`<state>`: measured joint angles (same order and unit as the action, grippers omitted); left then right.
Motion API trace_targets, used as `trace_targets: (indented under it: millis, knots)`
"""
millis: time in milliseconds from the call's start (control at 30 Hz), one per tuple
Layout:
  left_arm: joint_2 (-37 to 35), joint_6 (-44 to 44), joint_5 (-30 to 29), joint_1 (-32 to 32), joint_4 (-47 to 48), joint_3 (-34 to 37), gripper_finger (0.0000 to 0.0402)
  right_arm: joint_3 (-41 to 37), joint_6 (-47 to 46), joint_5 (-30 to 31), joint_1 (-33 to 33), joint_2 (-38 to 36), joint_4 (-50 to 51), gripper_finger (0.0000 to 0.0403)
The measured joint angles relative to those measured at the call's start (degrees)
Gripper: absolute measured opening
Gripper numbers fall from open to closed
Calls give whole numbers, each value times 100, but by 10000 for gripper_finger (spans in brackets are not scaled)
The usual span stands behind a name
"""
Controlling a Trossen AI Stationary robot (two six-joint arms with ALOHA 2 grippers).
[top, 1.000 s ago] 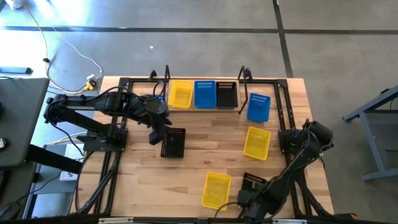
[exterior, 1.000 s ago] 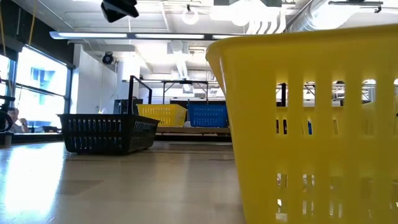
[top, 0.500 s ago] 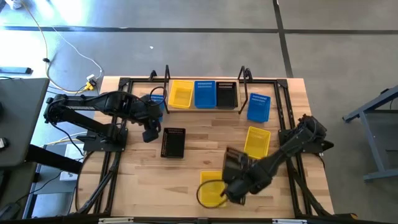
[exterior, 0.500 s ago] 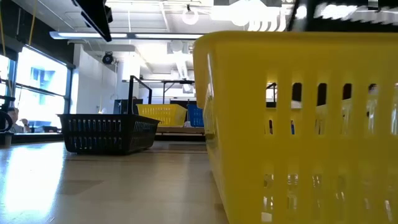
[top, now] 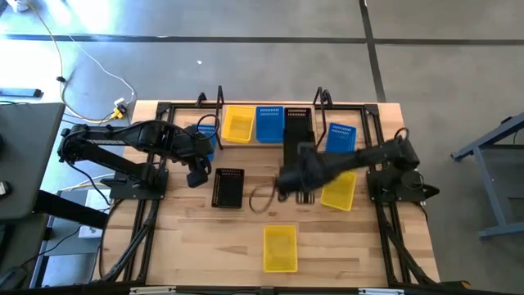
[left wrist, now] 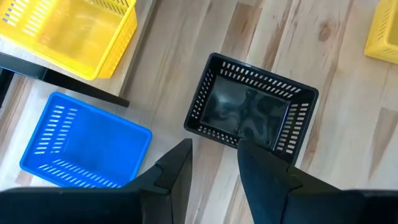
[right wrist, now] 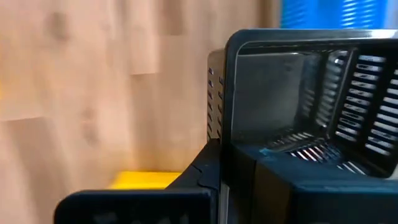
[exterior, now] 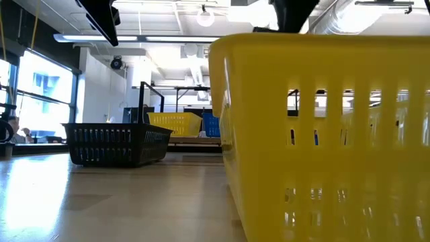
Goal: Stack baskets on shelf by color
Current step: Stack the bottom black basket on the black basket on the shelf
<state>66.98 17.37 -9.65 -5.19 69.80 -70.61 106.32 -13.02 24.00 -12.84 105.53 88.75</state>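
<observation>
A black basket [right wrist: 323, 106] is filling much of the right wrist view, its rim gripped by the right tool [right wrist: 249, 165]. The wooden table [right wrist: 93, 81] is lying beyond, with blue [right wrist: 329, 12] and yellow [right wrist: 146, 180] baskets showing at the edges.

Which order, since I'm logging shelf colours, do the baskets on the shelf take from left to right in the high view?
yellow perforated plastic basket → blue perforated plastic basket → black perforated plastic basket
</observation>
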Motion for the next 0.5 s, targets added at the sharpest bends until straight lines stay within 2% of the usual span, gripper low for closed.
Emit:
trace_targets:
  millis: [267, 400, 500]
  knots:
    - [0, 0, 0, -2, -9, 2, 117, -23, 1510, 300, 1215, -401, -522, 0]
    - [0, 46, 2, -2, -12, 2, 117, -559, 2107, 282, 1724, -582, -1253, 0]
    - [0, 46, 2, -2, -11, 2, 117, -962, 2624, 41, 2083, -589, -1589, 0]
